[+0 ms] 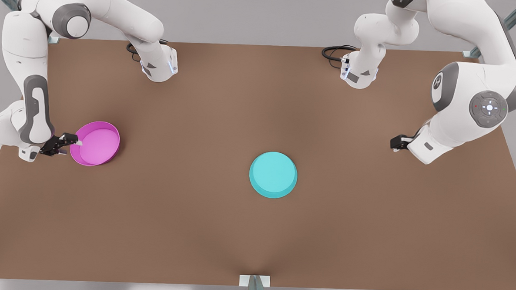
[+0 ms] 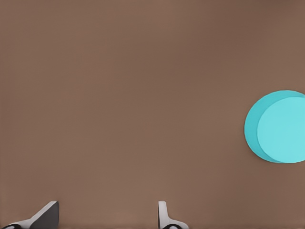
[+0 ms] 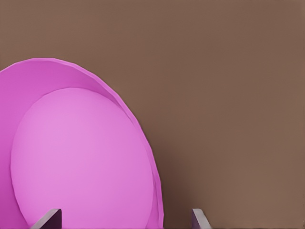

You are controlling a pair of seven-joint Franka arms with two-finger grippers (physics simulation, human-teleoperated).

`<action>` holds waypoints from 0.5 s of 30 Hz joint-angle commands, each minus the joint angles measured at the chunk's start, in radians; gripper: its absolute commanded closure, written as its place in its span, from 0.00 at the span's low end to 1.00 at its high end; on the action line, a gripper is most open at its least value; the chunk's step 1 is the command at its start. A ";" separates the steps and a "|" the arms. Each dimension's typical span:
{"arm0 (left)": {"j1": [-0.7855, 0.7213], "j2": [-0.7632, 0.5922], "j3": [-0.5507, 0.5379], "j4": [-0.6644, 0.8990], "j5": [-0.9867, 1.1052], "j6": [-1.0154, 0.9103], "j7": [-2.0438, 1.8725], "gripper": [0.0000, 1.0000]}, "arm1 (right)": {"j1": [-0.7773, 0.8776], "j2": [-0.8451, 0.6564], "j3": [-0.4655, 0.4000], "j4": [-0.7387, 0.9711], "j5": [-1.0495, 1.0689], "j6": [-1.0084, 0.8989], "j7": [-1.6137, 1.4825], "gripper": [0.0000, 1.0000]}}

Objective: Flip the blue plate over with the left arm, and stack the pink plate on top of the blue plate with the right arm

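Brown table [image 1: 254,232]: upright pink plate [image 1: 96,144], overturned blue plate [image 1: 273,175].

Our right gripper [image 1: 71,143] was low at the front view's left with its fingers [image 3: 50,218] spread apart, and our left gripper [image 1: 396,143] hung at the right, fingers [image 2: 164,214] also apart.

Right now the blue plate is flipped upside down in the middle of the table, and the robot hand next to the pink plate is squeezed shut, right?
Not quite. The blue plate is upside down mid-table, but the right hand at the pink plate is open. The right wrist view shows its two fingers spread wide apart, astride the plate's rim, not clamped on it yet.
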 commanded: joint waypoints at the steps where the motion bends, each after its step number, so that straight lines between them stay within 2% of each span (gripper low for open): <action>1: 0.000 0.000 0.000 0.000 0.002 0.000 0.001 0.00 | -0.002 0.002 0.000 0.000 0.000 0.000 -0.002 0.00; 11: 0.000 0.005 0.000 0.000 0.003 0.008 0.001 0.00 | -0.052 0.065 0.000 0.044 0.058 -0.073 -0.061 0.00; 12: 0.000 0.005 0.000 0.000 0.003 0.008 0.001 0.00 | -0.052 0.065 0.000 0.044 0.060 -0.073 -0.071 0.02; 13: 0.000 0.005 0.000 0.000 0.003 0.009 0.001 0.00 | -0.052 0.065 0.000 0.044 0.064 -0.075 -0.071 0.13; 15: 0.000 0.008 -0.002 0.000 0.028 0.009 0.001 0.00 | -0.052 0.065 0.000 0.043 0.113 -0.087 -0.107 0.20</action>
